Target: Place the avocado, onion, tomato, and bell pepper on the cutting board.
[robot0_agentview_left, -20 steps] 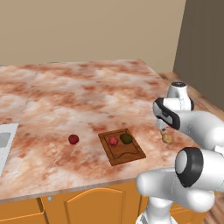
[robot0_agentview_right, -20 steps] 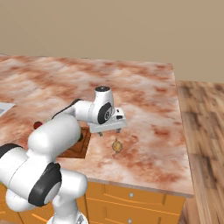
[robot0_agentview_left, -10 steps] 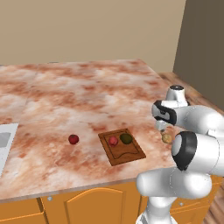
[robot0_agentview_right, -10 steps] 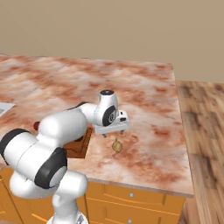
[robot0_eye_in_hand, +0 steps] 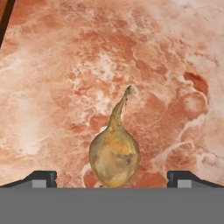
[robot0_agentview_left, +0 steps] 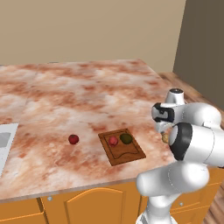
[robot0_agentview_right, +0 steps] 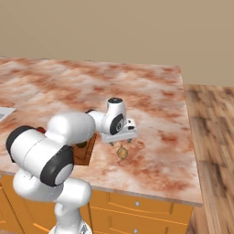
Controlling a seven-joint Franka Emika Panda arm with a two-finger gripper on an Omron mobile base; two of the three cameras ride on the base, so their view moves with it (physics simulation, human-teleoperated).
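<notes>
Left base: board carries the avocado and a red item; second red item sits on the desk well left of it. Step in hand, I'd say: onion pickup. Onion peeks out just behind the arm, right of the board.

Right base: tool hangs directly over the onion, fingers pointing down, a gap between them and the bulb. Board edge is just left, mostly behind the arm.

Hand: onion is centred between the two fingertips, stalk pointing away. Tool is spread wide, nothing held. Next move likely calls for a straight descent, then closing on the bulb, not the stalk.
</notes>
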